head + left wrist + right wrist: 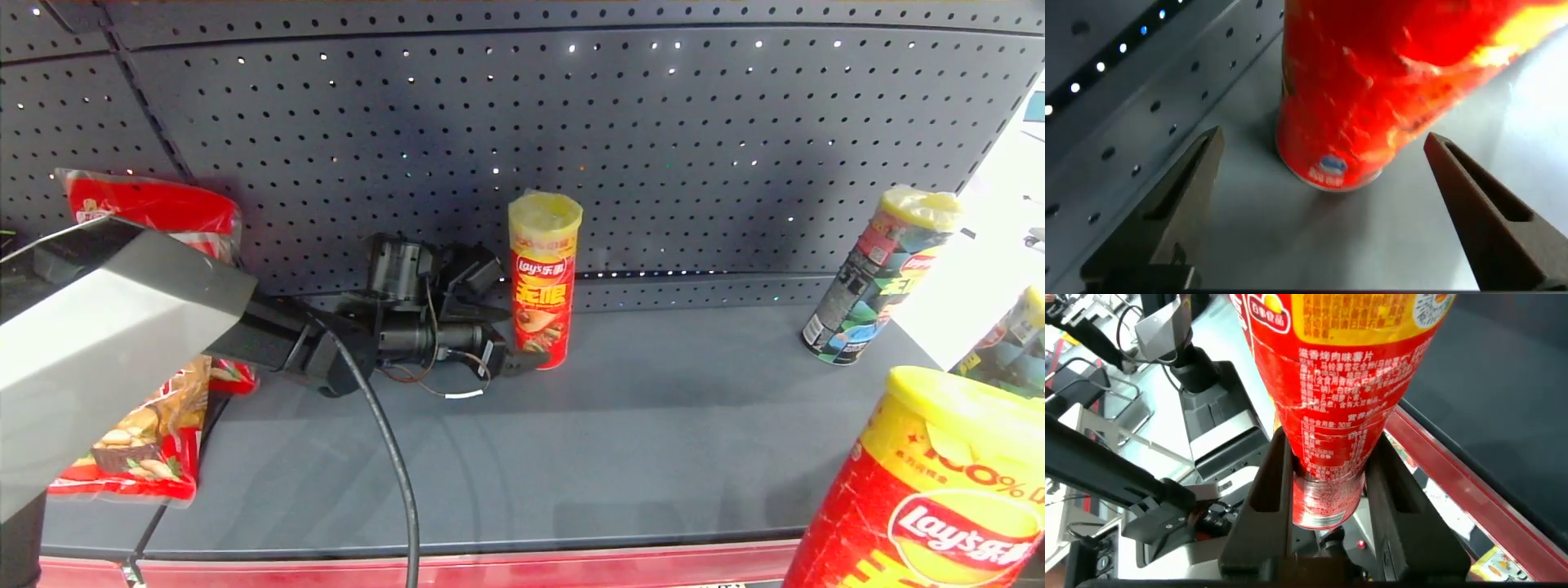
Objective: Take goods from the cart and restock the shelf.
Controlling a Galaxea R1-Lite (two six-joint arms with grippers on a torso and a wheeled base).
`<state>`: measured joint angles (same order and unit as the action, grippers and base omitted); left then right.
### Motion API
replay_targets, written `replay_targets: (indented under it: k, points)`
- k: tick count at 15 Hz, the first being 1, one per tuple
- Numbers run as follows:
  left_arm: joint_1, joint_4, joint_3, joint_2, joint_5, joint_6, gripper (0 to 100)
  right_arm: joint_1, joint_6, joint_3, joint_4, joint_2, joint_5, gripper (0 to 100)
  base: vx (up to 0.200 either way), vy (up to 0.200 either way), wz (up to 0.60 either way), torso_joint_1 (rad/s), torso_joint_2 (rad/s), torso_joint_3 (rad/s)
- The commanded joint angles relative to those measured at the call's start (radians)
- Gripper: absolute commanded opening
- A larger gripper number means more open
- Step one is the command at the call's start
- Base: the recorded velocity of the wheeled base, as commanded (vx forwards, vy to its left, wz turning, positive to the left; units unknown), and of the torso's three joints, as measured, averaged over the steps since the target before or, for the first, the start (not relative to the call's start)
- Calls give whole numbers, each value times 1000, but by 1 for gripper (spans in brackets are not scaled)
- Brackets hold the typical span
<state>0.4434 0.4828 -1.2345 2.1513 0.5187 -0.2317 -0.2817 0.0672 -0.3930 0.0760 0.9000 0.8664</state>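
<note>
Left hand (1323,151) spread wide, fingers either side of the upright red crisp can (544,282) and clear of it; the can stands mid-shelf (653,425) toward 12 o'clock, by the pegboard (571,122). Right hand (1327,469) clamped on the base of a second red can (939,490), held at 5 o'clock near the shelf's front edge. Dark can (882,278) upright at 3 o'clock; snack bags (139,441) at 9.

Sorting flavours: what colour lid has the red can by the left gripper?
Yellow, on the tall red chip can; head view.
</note>
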Motion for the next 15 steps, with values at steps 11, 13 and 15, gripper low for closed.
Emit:
replay_targets:
  k: [11, 13, 15]
  points:
    - [8, 13, -112, 73, 0, 0, 0, -7, 0, -7, -2, 36, 0, 0, 0, 0, 0, 0, 0, 0]
    - [20, 19, -131, 88, 1, 2, 0, -7, 0, -3, -2, 36, 0, 0, 0, 0, 0, 0, 0, 0]
    - [32, 19, -134, 93, 1, 2, 0, -7, 0, -3, -2, 37, 0, 0, 0, 0, 0, 0, 0, 0]
